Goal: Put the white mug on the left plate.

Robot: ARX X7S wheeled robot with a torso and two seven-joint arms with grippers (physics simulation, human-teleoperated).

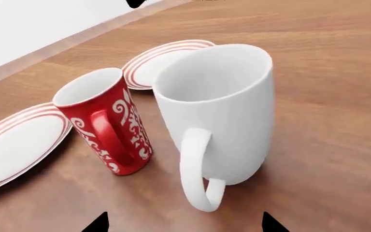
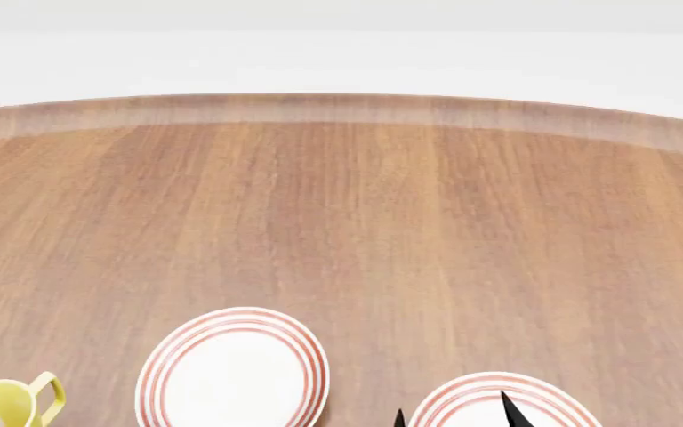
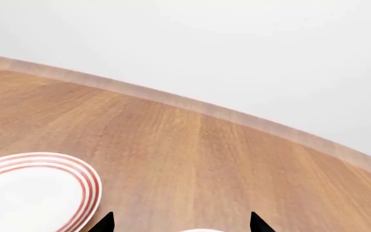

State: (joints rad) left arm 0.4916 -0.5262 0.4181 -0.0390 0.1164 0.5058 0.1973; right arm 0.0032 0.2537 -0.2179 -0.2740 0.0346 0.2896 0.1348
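Observation:
The white mug [image 1: 221, 106] stands upright on the wooden table in the left wrist view, its loop handle turned toward the camera. My left gripper [image 1: 185, 224] is open and empty just short of that handle. The mug is out of the head view. The left plate [image 2: 232, 369], white with red rings, lies at the near edge of the head view. My right gripper [image 3: 180, 224] is open and empty; its dark fingertips [image 2: 510, 409] show over the right plate [image 2: 472, 396]. A ringed plate [image 3: 31, 191] shows in the right wrist view.
A red mug with white swirls [image 1: 108, 123] stands close beside the white mug. Two ringed plates [image 1: 18, 145] [image 1: 160, 60] lie behind the mugs; I cannot tell which is which. A yellow-handled mug [image 2: 10, 405] sits left of the left plate. The table's far edge [image 2: 341, 107] meets a white wall.

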